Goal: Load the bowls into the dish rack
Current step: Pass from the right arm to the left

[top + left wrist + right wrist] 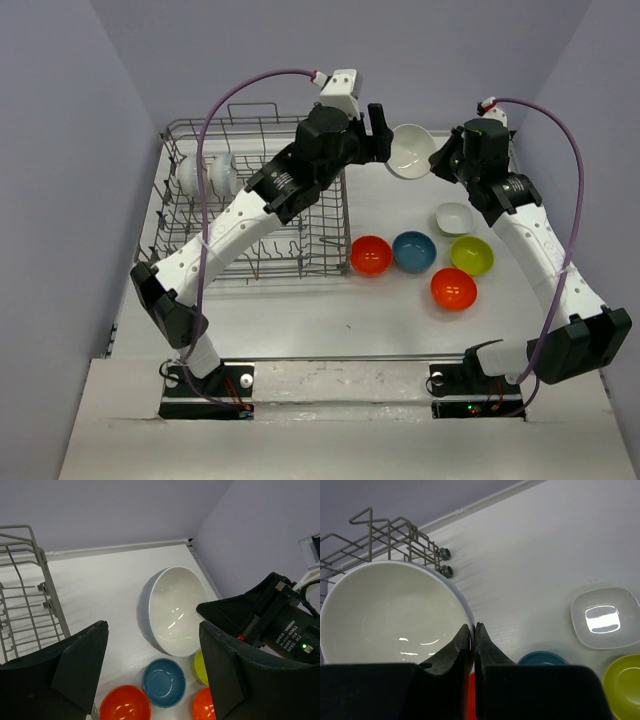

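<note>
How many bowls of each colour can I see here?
White bowls: 4, two of them in the dish rack
Orange bowls: 2
Blue bowl: 1
Yellow-green bowl: 1
Total: 8

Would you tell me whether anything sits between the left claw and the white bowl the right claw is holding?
Nothing visible: the open left claw faces the white bowl with only air between them.
</note>
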Tool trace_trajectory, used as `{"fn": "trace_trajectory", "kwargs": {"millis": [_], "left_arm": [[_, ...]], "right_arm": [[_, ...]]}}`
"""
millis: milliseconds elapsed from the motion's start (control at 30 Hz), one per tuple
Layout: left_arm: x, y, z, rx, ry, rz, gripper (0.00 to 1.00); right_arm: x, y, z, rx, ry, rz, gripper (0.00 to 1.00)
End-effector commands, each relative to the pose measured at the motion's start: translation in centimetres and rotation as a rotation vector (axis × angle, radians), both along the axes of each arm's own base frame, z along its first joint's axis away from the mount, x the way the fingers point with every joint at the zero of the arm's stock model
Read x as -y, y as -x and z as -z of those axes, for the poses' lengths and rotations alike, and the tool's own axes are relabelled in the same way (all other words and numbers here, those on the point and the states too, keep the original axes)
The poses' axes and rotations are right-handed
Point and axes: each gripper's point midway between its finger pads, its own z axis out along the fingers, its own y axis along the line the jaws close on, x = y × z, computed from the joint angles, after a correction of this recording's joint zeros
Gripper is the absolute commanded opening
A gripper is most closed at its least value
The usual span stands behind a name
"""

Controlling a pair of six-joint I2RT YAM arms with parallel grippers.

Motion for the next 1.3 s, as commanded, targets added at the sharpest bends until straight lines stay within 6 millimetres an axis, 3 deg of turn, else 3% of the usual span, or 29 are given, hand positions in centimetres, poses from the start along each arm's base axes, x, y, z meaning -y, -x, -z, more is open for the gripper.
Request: {"fn": "trace_trajectory", "kwargs": {"millis": [0,33,100,133,300,767,1267], "left_arm": [[1.4,-0.4,-0.3,-0.003,-0.006,-0.046,0.82],[1.2,-0.5,-1.0,0.003,-0.008,-0.076,0.82],[2.5,-1.0,0.3,-0.013,-0.042,-0.090,0.82],[2.3,-1.1,-0.5,-0.009,-0.043,-0.113,0.81],[3.1,-2.0,1.1,-0.025,-0.115,-0.191,0.80],[1.8,-3.1,3.1,-0.041,-0.210,-0.329,0.70],[1.3,-2.9,4.3,-0.068,-0.250,-0.337,0.60]], "right_arm": [[-0.6,0.5,-6.4,0.185,-0.056,-0.028,0.01],[-0.6,0.6,-6.5,0.188,-0.056,-0.027,0.01],[-0.6,0.7,-6.9,0.195,-0.056,-0.031,0.01],[-0.9,0.8,-6.8,0.192,-0.055,-0.040,0.01],[-1.0,0.9,-6.6,0.189,-0.043,-0.040,0.01],[-1.5,1.4,-7.2,0.207,-0.024,-0.048,0.01],[-2.7,1.9,-8.4,0.238,0.039,-0.041,0.01]]}}
